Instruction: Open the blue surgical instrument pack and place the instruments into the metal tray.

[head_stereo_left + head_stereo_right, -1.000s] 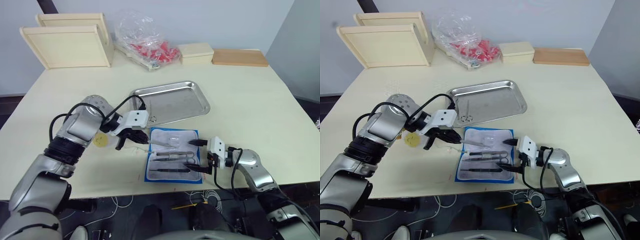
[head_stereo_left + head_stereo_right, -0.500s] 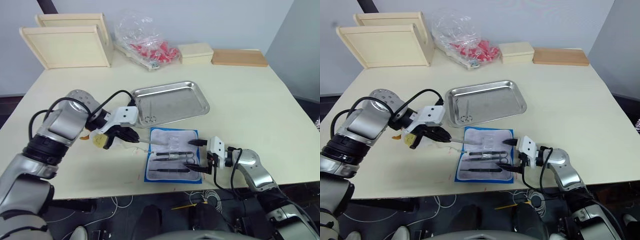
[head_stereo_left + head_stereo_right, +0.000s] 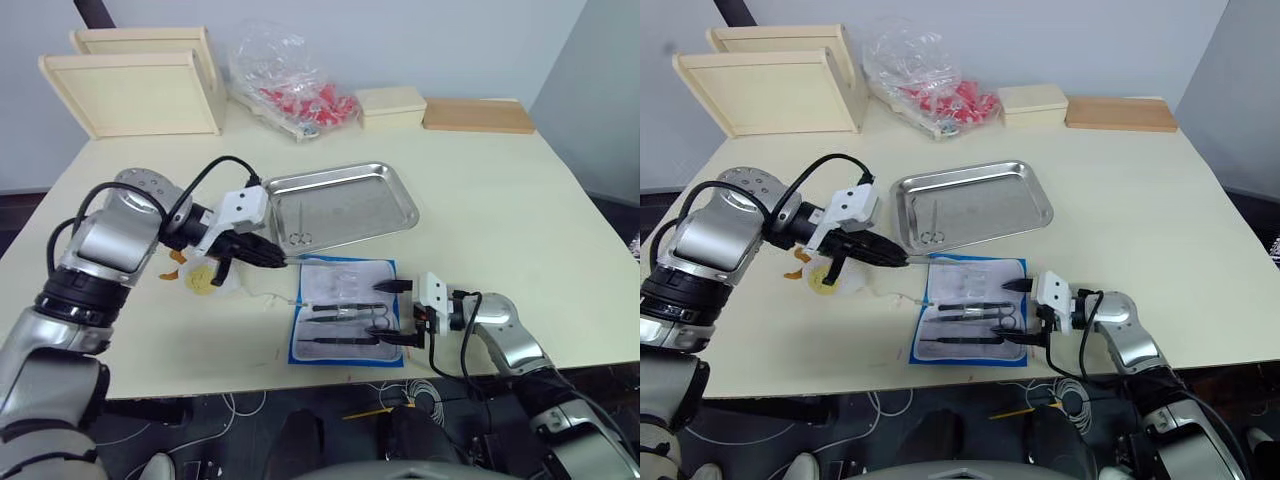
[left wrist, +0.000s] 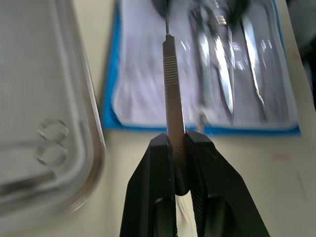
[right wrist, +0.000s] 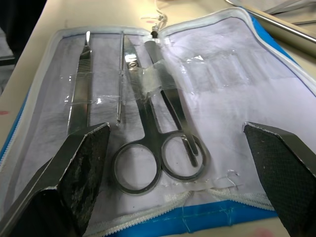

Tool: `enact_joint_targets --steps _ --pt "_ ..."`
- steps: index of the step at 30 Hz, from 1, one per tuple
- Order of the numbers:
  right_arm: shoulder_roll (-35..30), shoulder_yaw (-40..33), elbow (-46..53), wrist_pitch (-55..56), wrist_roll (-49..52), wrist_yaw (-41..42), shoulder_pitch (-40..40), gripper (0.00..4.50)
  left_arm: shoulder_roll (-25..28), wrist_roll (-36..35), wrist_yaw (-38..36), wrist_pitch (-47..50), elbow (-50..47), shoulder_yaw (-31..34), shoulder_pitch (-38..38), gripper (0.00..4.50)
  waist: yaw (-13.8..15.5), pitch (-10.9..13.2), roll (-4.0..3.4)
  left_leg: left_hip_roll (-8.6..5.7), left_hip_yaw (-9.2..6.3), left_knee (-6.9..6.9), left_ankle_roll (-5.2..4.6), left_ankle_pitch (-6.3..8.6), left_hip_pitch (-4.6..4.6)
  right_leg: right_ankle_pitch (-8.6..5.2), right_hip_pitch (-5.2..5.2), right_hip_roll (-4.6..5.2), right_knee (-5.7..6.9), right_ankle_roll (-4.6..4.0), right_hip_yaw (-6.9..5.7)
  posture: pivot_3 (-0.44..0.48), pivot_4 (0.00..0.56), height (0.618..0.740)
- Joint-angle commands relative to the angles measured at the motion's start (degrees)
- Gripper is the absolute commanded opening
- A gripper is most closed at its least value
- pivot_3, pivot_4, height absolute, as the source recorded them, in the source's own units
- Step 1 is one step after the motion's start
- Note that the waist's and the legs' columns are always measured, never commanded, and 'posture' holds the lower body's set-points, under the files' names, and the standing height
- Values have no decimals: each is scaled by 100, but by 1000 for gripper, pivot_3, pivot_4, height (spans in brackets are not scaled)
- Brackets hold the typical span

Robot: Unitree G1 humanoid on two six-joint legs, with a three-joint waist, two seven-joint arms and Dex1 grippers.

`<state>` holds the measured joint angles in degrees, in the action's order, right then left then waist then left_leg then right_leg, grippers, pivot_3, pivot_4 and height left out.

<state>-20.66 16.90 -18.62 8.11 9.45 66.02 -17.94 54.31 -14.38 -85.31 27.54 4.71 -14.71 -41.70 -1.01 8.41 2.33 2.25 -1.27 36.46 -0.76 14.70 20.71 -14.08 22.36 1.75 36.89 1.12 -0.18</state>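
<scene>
One scissors [image 3: 298,223] and another slim instrument in metal tray [image 3: 390,205]; one in left gripper, others in pack [image 3: 392,352].

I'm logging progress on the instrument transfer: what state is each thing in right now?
blue surgical instrument pack: open flat on the table, scissors and other instruments in its sleeves.
metal tray: holds one ring-handled instrument and another slim one.
left gripper: shut on a slim steel handle, between pack and tray.
right gripper: open, at the pack's right edge.
clear bag: closed, crinkled, red items inside.

Left gripper [image 3: 268,259] lifted scalpel handle [image 4: 174,94] from pack toward tray [image 3: 390,200].
</scene>
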Motion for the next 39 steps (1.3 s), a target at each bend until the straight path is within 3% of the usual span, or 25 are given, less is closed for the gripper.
enact_joint_targets --steps 1,4,10,13,19,22,31,39 --pt "-177 393 -877 -212 -576 11 254 4500 -481 -339 845 717 -355 527 48 63 4 1 -2 0 0 0 0 0 0 0 -1 -1 2 0 -1 0 150 740" --pt "-181 383 -926 -205 -565 31 195 4500 -1241 -391 1992 1147 -631 851 128 63 20 2 -3 0 -4 8 0 0 -7 1 -15 -2 4 1 -4 0 150 740" --pt "-197 405 -904 -219 -565 77 191 4500 -2106 -63 3690 1490 -824 1101 250 63 7 -1 -6 -4 -13 18 0 0 -12 6 -26 -1 7 11 0 0 150 740" --pt "-200 403 -900 -224 -565 74 194 4500 -2784 55 4775 1539 -863 1325 298 63 13 -5 -9 -5 -13 18 1 0 -14 15 -29 0 7 26 1 0 150 740" --pt "-171 428 -827 -260 -558 38 238 4500 -3695 713 6293 1550 -808 1105 440 63 19 -7 -17 -11 -16 17 2 0 -42 15 -66 7 4 26 -1 0 150 740" --pt "-159 417 -760 -299 -522 25 275 4500 -4426 679 7105 1847 -848 1448 483 63 24 -8 -14 -10 -21 10 2 0 -51 16 -75 9 0 27 -4 0 150 740" --pt "-139 430 -737 -290 -533 -30 324 4500 -5303 1261 8669 2235 -540 1449 457 63 20 -10 -16 -13 -19 8 3 1 -54 17 -77 7 -1 28 -4 0 150 740" --pt "-86 457 -779 -266 -544 -64 310 4500 -5554 1471 9381 1845 504 1721 -12 63 12 -10 -15 -14 -18 8 3 1 -53 16 -77 4 -2 28 -13 0 150 740"
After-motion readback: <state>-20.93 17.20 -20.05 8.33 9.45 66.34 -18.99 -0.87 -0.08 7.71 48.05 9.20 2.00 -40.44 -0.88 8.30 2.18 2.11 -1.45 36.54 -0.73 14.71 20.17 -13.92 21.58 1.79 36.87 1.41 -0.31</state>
